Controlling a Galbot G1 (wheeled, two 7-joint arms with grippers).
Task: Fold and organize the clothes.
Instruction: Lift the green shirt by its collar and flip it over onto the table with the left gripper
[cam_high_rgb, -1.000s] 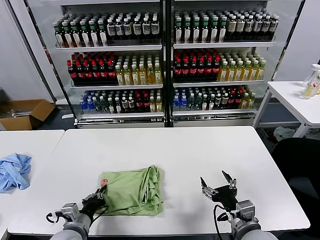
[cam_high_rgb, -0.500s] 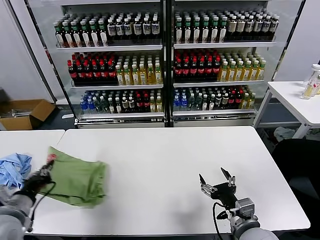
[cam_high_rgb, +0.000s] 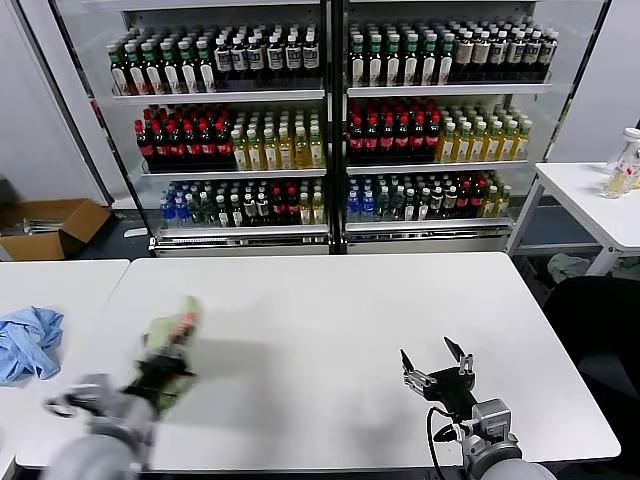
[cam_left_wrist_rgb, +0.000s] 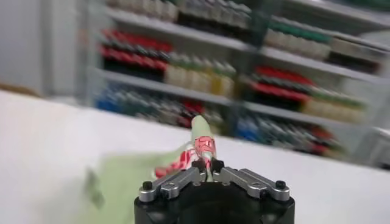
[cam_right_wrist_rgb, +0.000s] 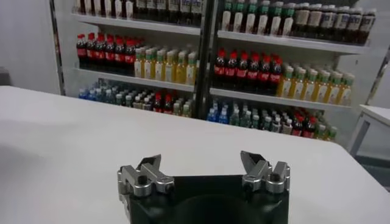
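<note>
The light green shirt (cam_high_rgb: 172, 332) with its red-and-white print is bunched into a small upright clump over the front left part of the white table (cam_high_rgb: 340, 310). My left gripper (cam_high_rgb: 160, 365) is just below the clump and is blurred by motion. In the left wrist view the left gripper (cam_left_wrist_rgb: 208, 164) is shut on a printed edge of the shirt (cam_left_wrist_rgb: 201, 141), and the rest of the cloth trails off to one side. My right gripper (cam_high_rgb: 428, 358) is open and empty, low over the table's front right, and shows open in its wrist view (cam_right_wrist_rgb: 200, 159).
A crumpled light blue garment (cam_high_rgb: 28, 340) lies on the adjoining table at the far left. Drink coolers full of bottles (cam_high_rgb: 330, 130) stand behind the table. A cardboard box (cam_high_rgb: 50, 225) sits on the floor at the back left, and another white table (cam_high_rgb: 590, 195) stands at the right.
The left arm swung the shirt from the table's front centre out to the left edge, then back inward. The shirt went from a flat fold to a bunched clump. The right gripper stayed put.
</note>
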